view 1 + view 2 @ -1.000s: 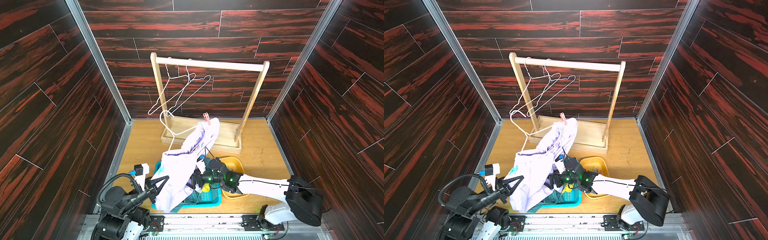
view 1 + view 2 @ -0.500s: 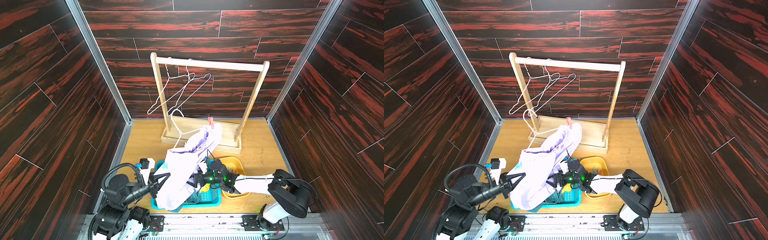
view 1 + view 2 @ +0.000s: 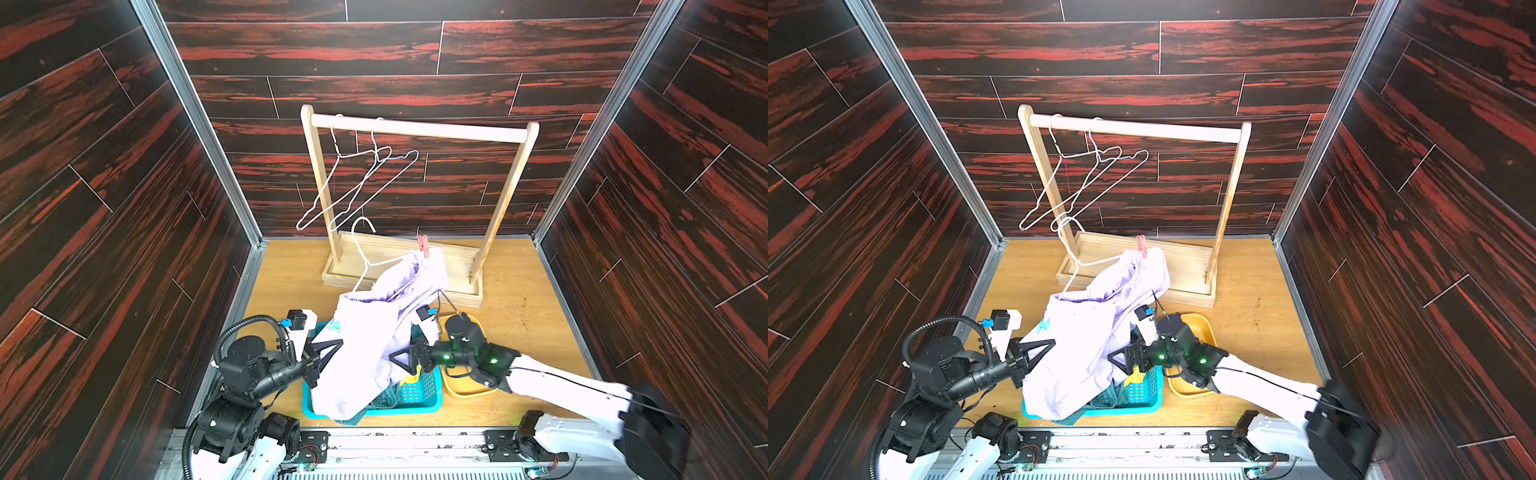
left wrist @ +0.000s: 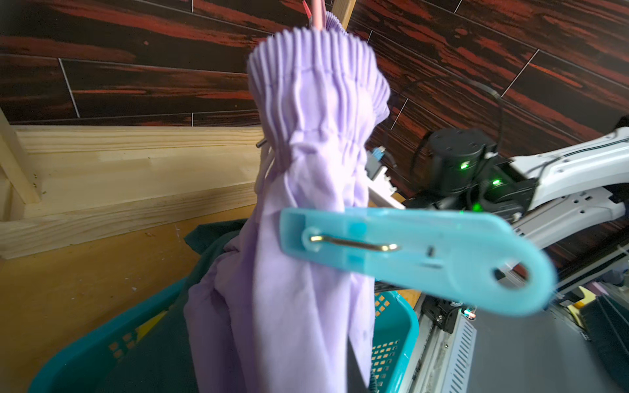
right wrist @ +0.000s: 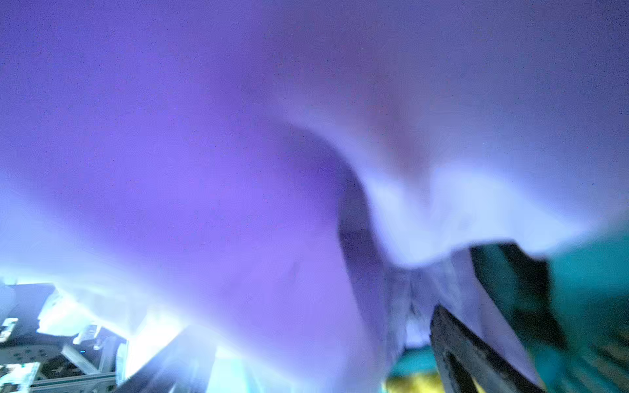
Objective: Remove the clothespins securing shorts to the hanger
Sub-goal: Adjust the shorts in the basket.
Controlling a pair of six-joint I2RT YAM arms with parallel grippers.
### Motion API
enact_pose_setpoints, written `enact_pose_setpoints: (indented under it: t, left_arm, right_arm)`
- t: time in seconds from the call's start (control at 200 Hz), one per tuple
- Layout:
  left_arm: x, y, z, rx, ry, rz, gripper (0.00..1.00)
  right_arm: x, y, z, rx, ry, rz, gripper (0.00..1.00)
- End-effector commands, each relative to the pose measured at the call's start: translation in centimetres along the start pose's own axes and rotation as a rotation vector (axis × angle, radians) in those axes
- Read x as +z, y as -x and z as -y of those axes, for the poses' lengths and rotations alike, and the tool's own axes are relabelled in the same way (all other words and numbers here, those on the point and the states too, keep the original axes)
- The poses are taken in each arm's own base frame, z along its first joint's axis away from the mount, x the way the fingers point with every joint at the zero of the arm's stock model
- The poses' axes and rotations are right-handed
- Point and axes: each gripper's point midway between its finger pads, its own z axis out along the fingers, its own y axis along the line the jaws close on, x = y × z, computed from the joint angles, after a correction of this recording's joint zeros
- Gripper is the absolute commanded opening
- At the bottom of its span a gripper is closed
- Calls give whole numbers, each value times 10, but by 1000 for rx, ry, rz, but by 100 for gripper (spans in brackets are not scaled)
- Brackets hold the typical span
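Clothespins in view number two. A red-pink plastic clothespin (image 3: pixel 423 246) sits at the top of the pale lavender fabric shorts (image 3: pixel 365 345), pinning the gathered waistband to one shoulder of a white wire hanger (image 3: pixel 365 254). That hanger's hook is off the rail, lower than it and in front of the rack's base. A light blue plastic clothespin (image 4: pixel 408 251) fills the left wrist view, lying crosswise with its nose against the lavender cloth; whether that nose bites the cloth is not clear from there. The left gripper (image 3: pixel 338 343) is clenched on the cloth beside this blue peg, at the side of the shorts nearer the left arm. The right gripper (image 3: pixel 394 359) is released, jaws spread wide, on the opposite side of the shorts. Its wrist view is almost all blurred lavender cloth, with one dark finger (image 5: pixel 476 357) at the edge.

The shorts' legs droop into a teal slotted plastic basket (image 3: pixel 419 405) near the front edge of the wooden tabletop (image 3: pixel 519 299). In the basket, under them, lie dark teal green fabric (image 3: pixel 384 399) and a patch of bright yellow fabric (image 3: pixel 410 378). Just beside the basket, on the right arm's side, is a shallow yellow-orange bowl (image 3: pixel 467 392); the right arm covers most of its inside. Behind, a light wooden clothes rack (image 3: pixel 415 129) carries two bare white wire hangers (image 3: pixel 357 187) on its rail.
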Motion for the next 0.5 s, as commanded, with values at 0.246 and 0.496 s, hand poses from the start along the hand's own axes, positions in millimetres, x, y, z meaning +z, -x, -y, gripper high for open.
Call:
enact_pose_setpoints:
  t: [0.246, 0.496]
  left_arm:
    - [-4, 23, 10, 103, -30, 74, 0]
    - [4, 27, 12, 100, -68, 44, 0]
  right_arm:
    - [-101, 17, 20, 7, -214, 126, 98]
    - [-172, 105, 7, -45, -30, 456, 98]
